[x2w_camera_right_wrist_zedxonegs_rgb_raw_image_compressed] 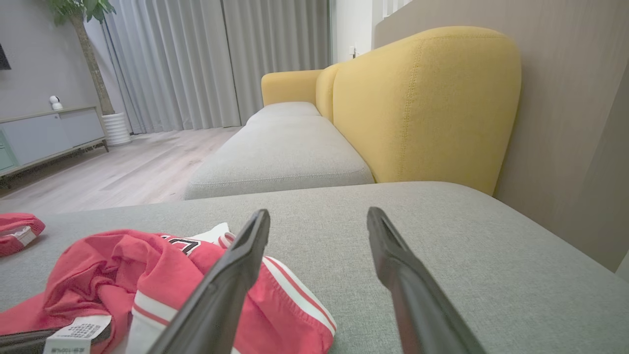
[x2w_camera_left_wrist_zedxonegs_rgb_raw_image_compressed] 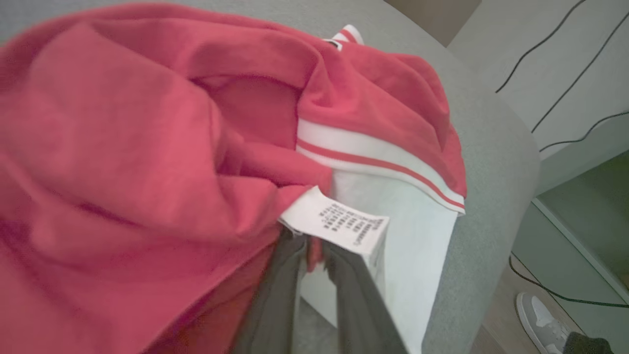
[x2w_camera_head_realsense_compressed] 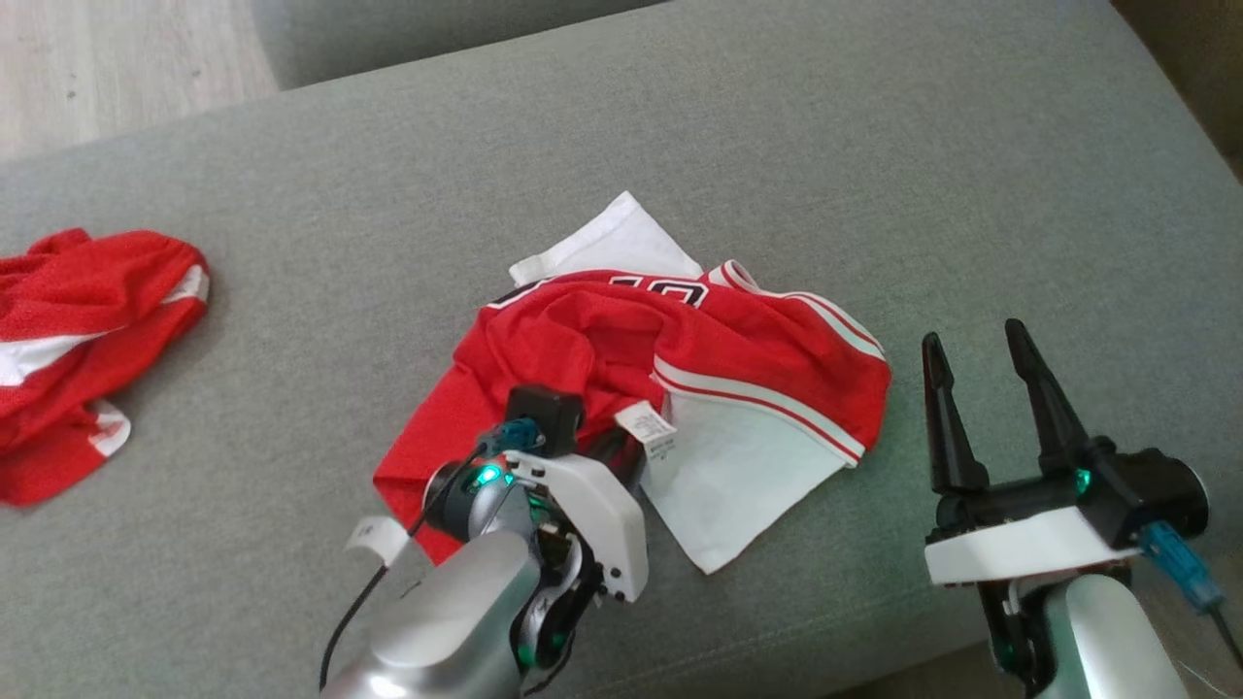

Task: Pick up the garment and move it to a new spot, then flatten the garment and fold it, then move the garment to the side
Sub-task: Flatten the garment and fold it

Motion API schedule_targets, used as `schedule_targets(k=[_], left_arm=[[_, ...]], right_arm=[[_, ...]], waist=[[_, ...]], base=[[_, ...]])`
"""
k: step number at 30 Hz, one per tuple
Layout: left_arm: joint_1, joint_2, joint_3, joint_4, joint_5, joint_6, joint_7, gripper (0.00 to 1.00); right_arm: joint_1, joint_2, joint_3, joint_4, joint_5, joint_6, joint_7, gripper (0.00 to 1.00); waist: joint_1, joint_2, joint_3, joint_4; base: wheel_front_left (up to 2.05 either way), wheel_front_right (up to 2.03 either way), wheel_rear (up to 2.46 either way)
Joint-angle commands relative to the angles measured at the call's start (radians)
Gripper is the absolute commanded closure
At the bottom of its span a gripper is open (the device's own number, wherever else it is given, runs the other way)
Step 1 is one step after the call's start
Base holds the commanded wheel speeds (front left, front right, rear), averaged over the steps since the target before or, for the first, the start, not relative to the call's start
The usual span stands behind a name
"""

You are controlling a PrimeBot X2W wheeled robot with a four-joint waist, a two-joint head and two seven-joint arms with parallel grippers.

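- Grey sofa cushion (x2w_camera_head_realsense_compressed: 874,146) carrying everything, so edges below are the cushion's.
- Red-and-white jersey (x2w_camera_head_realsense_compressed: 583,340) bunched in a heap around the middle, a bit toward the front edge; white lining flopped out on the right side, nothing flat.
- Second red garment (x2w_camera_head_realsense_compressed: 68,320) dumped at the left edge, well apart from the jersey.
- Looks like the pick-up-and-move step, or just the end of it; flattening and folding not started, going by the crumple.
- Left arm reaching in low from the front edge, wrist tipped down into the near side of the heap.
- Left gripper (x2w_camera_left_wrist_zedxonegs_rgb_raw_image_compressed: 314,255) with jaws nearly together, a pinch of red cloth caught between the tips, right under the care label (x2w_camera_left_wrist_zedxonegs_rgb_raw_image_compressed: 336,223).
- Right gripper (x2w_camera_head_realsense_compressed: 974,335) hovering near the front right corner, jaws wide apart, nothing in them, just beside the jersey's right hem.
- Next up, probably: get a hem or corner in each gripper and pull apart to spread it.
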Motion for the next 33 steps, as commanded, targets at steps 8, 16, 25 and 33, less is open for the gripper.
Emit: schedule_targets(k=[8,16,25,33], left_arm=[[0.040,0.031,0.045,-0.028,-0.028,0.053,-0.094,0.00],[0.216,0.186,0.129,-0.280,0.002,0.176,-0.185,0.00],[0.393,0.250,0.305,-0.516,0.085,0.288,-0.204,0.00],[0.534,0.176,0.506,-0.600,0.275,0.235,-0.204,0.00]], right_arm=[[0.026,-0.004,-0.002,-0.032,-0.018,-0.001,-0.006,0.00],[0.047,-0.004,-0.030,-0.043,-0.064,-0.001,-0.006,0.00],[0.085,-0.004,-0.072,-0.043,-0.101,-0.001,-0.006,0.00],[0.111,-0.004,-0.072,-0.034,-0.113,-0.001,-0.006,0.00]], waist=[[0.0000,0.0000,-0.069,0.067],[0.0000,0.0000,-0.134,0.143],[0.0000,0.0000,-0.167,0.227],[0.0000,0.0000,-0.177,0.249]], base=[[0.00,0.00,0.00],[0.00,0.00,0.00],[0.00,0.00,0.00],[0.00,0.00,0.00]])
